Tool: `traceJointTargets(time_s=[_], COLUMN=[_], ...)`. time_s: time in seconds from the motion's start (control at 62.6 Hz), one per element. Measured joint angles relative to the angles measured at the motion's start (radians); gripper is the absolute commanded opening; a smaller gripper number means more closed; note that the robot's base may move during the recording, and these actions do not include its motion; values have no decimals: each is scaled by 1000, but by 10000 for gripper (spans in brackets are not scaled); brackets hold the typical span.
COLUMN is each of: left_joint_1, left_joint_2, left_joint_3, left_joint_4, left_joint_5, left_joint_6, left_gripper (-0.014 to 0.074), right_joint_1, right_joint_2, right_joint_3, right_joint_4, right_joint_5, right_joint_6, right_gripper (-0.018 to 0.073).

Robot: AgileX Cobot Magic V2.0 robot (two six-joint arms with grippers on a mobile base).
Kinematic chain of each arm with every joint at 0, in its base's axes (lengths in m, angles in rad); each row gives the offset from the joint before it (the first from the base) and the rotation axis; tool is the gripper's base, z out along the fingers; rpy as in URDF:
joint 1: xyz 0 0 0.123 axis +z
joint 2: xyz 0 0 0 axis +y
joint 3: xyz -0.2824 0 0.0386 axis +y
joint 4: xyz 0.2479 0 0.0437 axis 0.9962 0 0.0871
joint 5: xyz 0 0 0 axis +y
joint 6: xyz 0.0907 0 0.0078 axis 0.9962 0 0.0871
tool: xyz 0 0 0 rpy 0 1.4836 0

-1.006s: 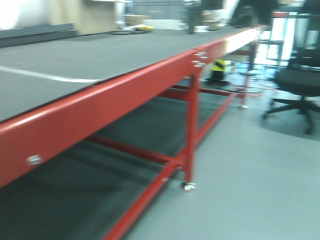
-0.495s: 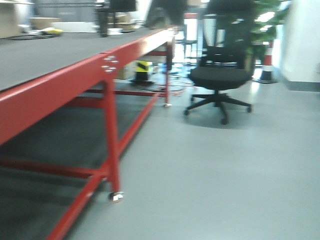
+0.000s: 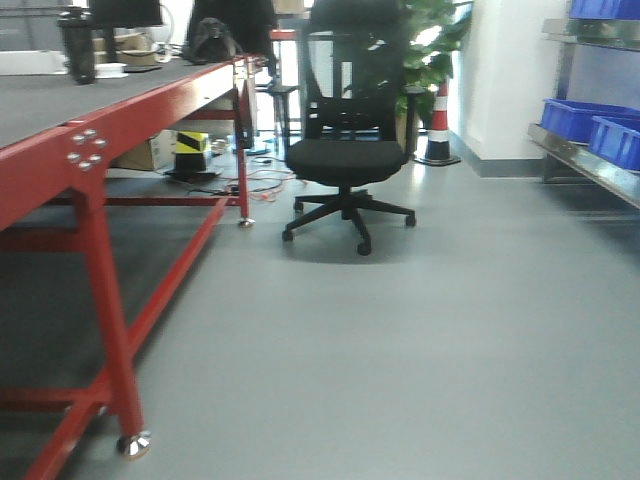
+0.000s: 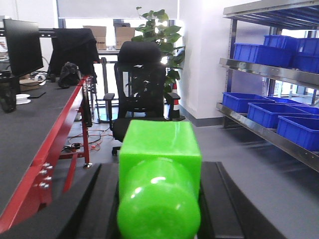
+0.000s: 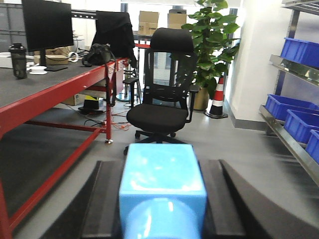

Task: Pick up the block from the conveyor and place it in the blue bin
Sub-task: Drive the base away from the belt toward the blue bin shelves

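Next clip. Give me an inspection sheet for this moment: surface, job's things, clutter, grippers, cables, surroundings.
Surface: conveyor, a dark belt in a red frame, at the left; no block seen on the part in view.
Job's things: green block and light blue block, both off the belt; blue bins on the shelf at the right.
Clutter: monitor, bottle and black bag at the conveyor's far end.
Grippers: left gripper shut on the green block; right gripper shut on the light blue block.
Cables: loose cables on the floor under the far end.
Surroundings: office chair, traffic cone, plant.
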Motion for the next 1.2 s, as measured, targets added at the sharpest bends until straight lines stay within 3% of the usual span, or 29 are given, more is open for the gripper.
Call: traceJointTargets(time_s=[1.198], left_joint_1=[0], left_joint_2=[0], left_joint_3=[0], left_joint_4=[0], left_joint_5=[-2], left_joint_6=[0], left_gripper=[-111], right_joint_1=[0], right_joint_2=[0], right_joint_3=[0], right_joint_4=[0], right_joint_5=[0], right_joint_6=[-3], right_gripper=[-162])
